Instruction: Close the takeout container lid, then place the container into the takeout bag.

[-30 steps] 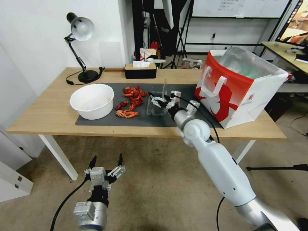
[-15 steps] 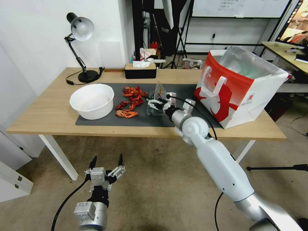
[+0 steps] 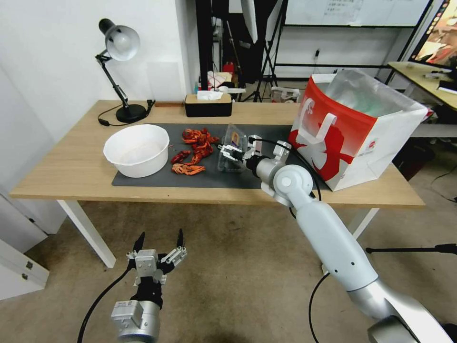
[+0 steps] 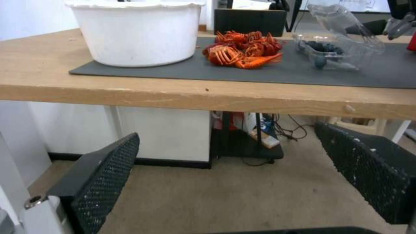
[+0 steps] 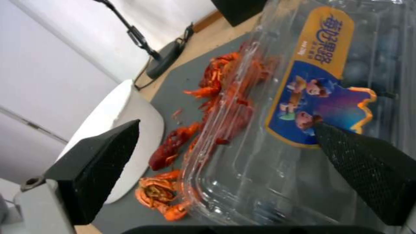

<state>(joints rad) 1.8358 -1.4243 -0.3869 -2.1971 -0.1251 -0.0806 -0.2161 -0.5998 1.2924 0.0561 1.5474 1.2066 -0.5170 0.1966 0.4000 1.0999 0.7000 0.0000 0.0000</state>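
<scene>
The right claw (image 3: 232,151), fingers apart, touches the tilted lid (image 3: 234,139) over the takeout container (image 3: 229,163); crayfish lie beside

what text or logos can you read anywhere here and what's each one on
"每好果路" in dark blue characters, as best I can read them, on the orange top of the sticker on the lid.
Small vertical print beside those characters: too blurred to read.
Cartoon figures fill the sticker's blue lower part; no words there.
A white graphic and a small round red mark on the takeout bag: nothing readable.
Writing on the whiteboard behind: too small to read.
</scene>
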